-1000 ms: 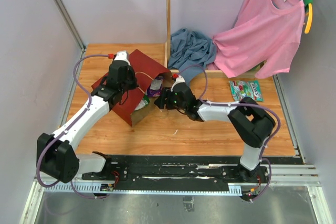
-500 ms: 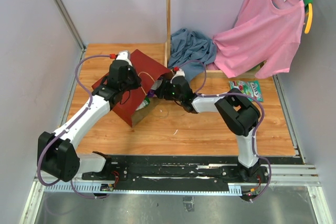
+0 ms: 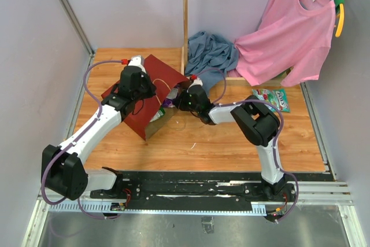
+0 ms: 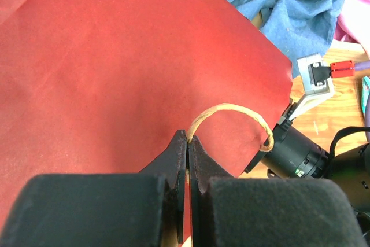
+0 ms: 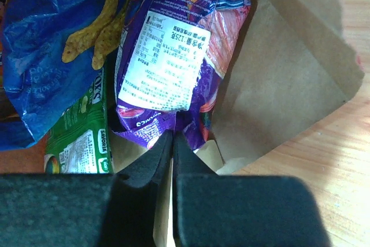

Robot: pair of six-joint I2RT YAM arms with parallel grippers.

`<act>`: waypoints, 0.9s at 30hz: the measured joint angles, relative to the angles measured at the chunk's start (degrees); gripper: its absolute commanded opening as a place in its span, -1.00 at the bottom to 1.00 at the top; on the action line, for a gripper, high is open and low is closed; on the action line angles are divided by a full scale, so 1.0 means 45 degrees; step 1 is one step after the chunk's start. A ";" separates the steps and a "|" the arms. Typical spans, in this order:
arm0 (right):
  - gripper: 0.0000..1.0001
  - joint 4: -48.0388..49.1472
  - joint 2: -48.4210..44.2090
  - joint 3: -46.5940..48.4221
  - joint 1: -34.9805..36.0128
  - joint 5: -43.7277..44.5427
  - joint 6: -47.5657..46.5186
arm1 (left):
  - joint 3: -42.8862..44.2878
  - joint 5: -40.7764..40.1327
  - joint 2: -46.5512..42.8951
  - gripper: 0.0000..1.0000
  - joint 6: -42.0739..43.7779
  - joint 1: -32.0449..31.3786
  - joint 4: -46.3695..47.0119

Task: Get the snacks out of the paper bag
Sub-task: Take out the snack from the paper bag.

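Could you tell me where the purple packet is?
Right wrist view: purple packet inside the paper bag, beside the blue chip bag, just above the right gripper.

Lab test cell: plain walls (image 3: 34,56), railed wooden table (image 3: 231,148).

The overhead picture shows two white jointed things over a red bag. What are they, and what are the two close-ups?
They are two robot arms bolted at the near edge of a table, seen by a fixed camera above. Each ends in a two-finger gripper with a small camera on its wrist; the close-ups come from those. The left gripper is shut on the cord handle of the dark-red paper bag. The right gripper is at the bag's mouth, fingers closed, seemingly pinching the purple packet; a blue chip bag and a green packet lie beside it. A second green packet lies out on the table; a blue cloth and a hanging pink shirt are behind.
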 measured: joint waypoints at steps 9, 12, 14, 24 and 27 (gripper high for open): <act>-0.99 -0.0117 -0.1613 -0.1107 -0.0087 -0.0437 0.0141 | -0.0005 -0.0296 -0.0126 -0.99 0.0053 0.0000 -0.0005; -0.99 -0.0457 -0.3041 -0.1443 -0.0087 -0.0724 0.0087 | -0.0005 -0.0486 -0.0267 -0.99 0.0097 0.0000 -0.0005; -0.99 -0.0656 -0.4046 -0.1676 -0.0087 -0.0850 0.0039 | -0.0005 -0.0544 -0.0355 -0.99 0.0102 0.0015 -0.0005; -0.99 -0.4027 -0.9068 -0.3881 -0.0291 -0.0967 -0.1501 | -0.0015 -0.0413 -0.0539 -0.99 0.0078 0.0291 -0.0010; -0.99 -0.5217 -1.0661 -0.4813 -0.0957 -0.0835 -0.1875 | -0.0015 -0.0267 -0.0627 -0.99 0.0039 0.0340 -0.0005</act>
